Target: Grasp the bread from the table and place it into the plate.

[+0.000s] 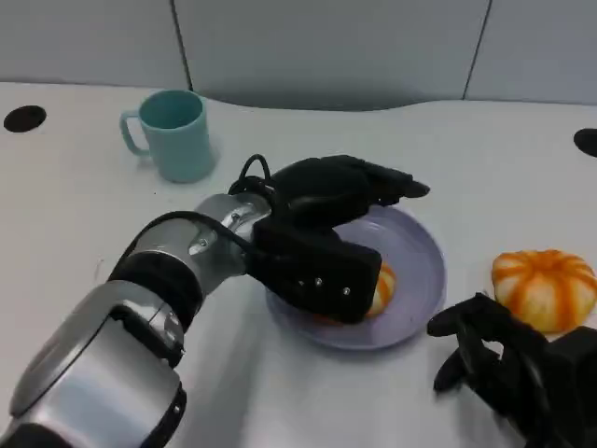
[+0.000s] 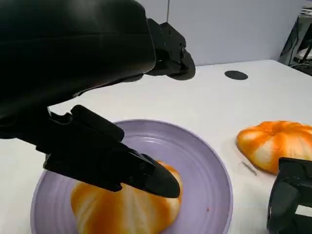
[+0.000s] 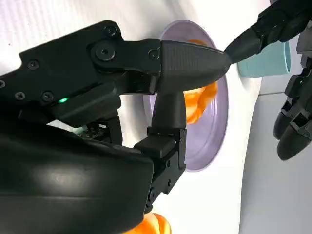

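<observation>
White table (image 1: 84, 187), teal mug (image 1: 173, 133) (upright), second bread (image 1: 545, 288)

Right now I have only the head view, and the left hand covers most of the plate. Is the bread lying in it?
Observer: Yes. The left wrist view shows the bread lying on the plate, inside its rim.
Operator: Does the left hand grip it?
Observer: It seems not. In that same view one finger lies across the bread's top, and the other fingers reach out well above it, with open space between.
</observation>
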